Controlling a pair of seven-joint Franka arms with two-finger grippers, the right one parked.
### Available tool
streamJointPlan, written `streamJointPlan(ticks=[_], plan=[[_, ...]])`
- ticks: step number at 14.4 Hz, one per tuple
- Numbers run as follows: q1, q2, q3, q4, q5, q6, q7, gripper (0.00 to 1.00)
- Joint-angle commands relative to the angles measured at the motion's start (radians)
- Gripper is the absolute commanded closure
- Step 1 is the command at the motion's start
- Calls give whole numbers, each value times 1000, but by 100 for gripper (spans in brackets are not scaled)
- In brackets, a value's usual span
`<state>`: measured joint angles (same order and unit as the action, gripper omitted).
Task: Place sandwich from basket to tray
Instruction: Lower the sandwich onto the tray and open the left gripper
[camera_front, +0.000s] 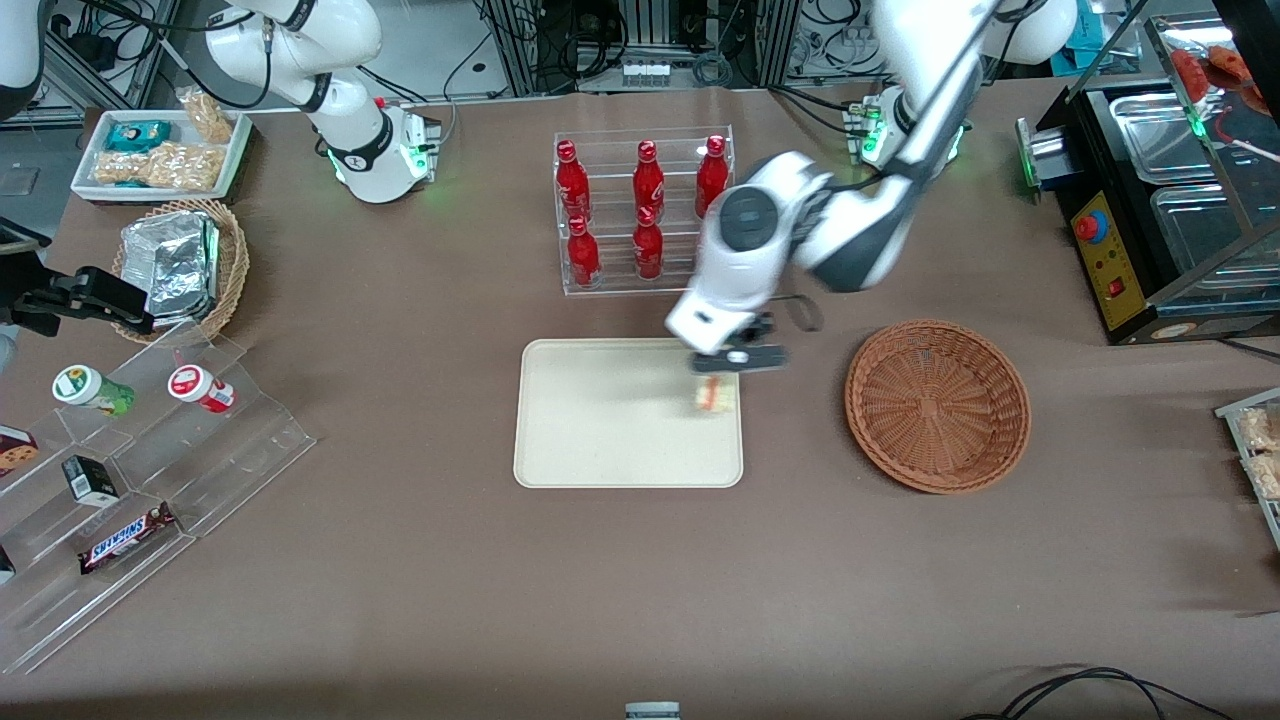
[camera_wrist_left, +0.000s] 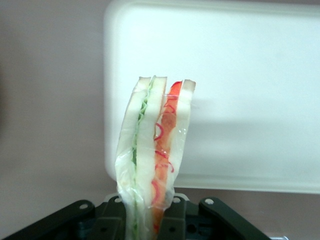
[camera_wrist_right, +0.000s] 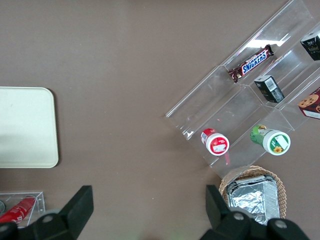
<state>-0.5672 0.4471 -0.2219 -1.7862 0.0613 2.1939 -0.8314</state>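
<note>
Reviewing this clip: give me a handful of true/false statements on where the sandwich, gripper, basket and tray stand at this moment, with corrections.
1. The gripper is shut on the sandwich. True.
2. The sandwich lies in the reddish-brown wicker basket. False: the basket holds nothing; the sandwich is in the gripper over the basket-side edge of the cream tray.
3. The sandwich is wrapped in clear film. True.
4. A Snickers bar lies on the cream tray. False: the Snickers bar sits on the clear stepped display stand toward the parked arm's end of the table.
5. The bottle rack holds red bottles. True.
</note>
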Motion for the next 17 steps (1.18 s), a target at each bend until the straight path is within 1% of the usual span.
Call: streamJointPlan(ticks=[1, 2, 4, 6, 7, 8, 9, 10, 12, 14, 17], plan=[[-89, 201, 16, 209, 23, -20, -33, 92], [-115, 253, 19, 264, 32, -20, -87, 92], [-123, 314, 22, 332, 35, -22, -135, 90], [-123, 334, 24, 352, 34, -22, -140, 83], [-123, 337, 24, 361, 34, -22, -147, 61], [-122, 340, 27, 369, 32, -23, -150, 33], [-122, 332, 29, 369, 34, -25, -152, 13], [-120, 322, 41, 369, 34, -29, -156, 0], [-119, 256, 75, 367, 34, -72, -172, 0], [-93, 138, 93, 366, 31, -193, -158, 0], [50, -51, 92, 337, -4, -392, -95, 0]])
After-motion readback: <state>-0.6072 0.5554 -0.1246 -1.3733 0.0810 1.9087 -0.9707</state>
